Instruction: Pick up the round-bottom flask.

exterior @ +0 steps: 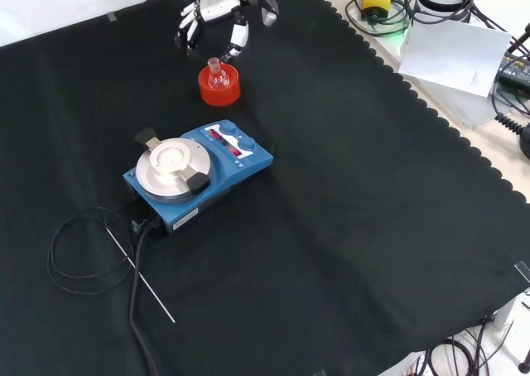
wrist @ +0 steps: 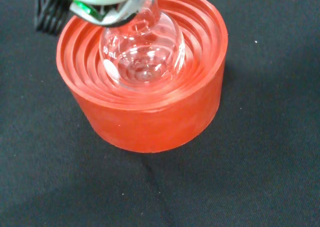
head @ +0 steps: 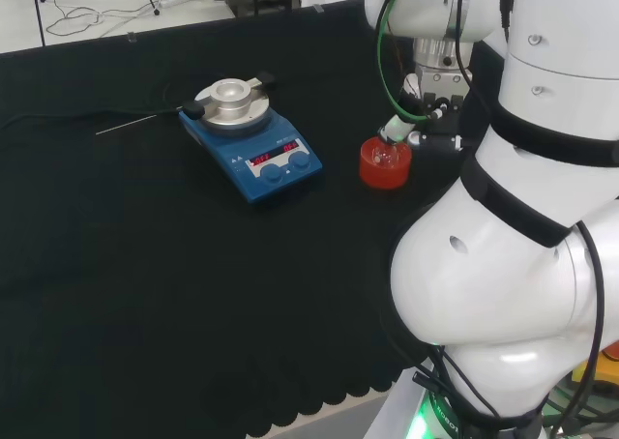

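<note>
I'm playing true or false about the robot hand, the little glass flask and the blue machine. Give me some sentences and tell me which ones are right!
1. The round-bottom flask sits in a red ribbed stand. True.
2. The robot hand has lifted the flask high off its stand. False: the flask rests in the stand, and the robot hand is just beyond it in the front view.
3. The blue machine has a round silver plate on top. True.
4. The flask stands on the blue machine. False: it stands apart from it, on the black cloth in its red stand.
5. The flask is full of green liquid. False: it looks clear and empty.
</note>
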You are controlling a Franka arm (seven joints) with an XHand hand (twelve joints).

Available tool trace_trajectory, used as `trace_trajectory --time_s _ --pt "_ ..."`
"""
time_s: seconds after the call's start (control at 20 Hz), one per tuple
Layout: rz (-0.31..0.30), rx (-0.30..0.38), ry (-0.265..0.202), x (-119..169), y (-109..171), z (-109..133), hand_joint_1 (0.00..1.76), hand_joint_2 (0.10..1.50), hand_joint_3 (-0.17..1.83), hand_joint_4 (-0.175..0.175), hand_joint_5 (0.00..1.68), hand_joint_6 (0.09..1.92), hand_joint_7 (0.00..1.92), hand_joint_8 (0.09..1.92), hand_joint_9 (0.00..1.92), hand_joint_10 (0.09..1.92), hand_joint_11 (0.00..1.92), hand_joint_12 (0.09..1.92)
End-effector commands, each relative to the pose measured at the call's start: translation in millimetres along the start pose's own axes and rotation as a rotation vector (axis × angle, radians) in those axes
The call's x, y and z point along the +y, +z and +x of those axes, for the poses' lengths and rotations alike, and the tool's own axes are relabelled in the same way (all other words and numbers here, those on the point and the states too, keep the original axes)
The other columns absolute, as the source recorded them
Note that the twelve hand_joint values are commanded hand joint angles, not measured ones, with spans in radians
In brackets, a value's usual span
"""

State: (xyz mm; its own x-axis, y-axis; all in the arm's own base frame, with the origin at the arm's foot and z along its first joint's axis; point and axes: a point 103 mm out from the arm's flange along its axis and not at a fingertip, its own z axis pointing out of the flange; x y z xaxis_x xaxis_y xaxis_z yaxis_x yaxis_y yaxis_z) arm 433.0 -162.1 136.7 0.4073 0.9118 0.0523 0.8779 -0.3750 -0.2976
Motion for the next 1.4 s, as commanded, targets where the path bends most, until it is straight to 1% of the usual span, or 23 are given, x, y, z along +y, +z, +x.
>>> trace_trajectory --time_s 0.05,0.45,0.95,1.25,1.4 --pt "0.007 -0.004 -0.009 3.9 3.2 1.3 0.91 0.61 0.66 0.008 0.65 0.46 0.26 0.60 0.44 0.62 0.19 1.38" --pt "0.013 -0.016 -0.018 8.0 6.8 6.5 0.91 0.61 0.66 0.005 0.66 0.47 0.26 0.60 0.45 0.62 0.20 1.37" --pt "0.021 -0.021 -0.014 11.2 12.5 7.4 0.92 0.61 0.66 -0.002 0.70 0.51 0.25 0.60 0.48 0.63 0.23 1.36" --pt "0.018 -0.020 -0.017 11.9 14.6 10.8 0.92 0.61 0.66 -0.007 0.79 0.55 0.25 0.60 0.48 0.62 0.23 1.36" --pt "0.010 -0.023 -0.015 11.6 13.4 11.2 0.93 0.62 0.66 -0.021 0.92 0.60 0.25 0.61 0.48 0.62 0.24 1.36"
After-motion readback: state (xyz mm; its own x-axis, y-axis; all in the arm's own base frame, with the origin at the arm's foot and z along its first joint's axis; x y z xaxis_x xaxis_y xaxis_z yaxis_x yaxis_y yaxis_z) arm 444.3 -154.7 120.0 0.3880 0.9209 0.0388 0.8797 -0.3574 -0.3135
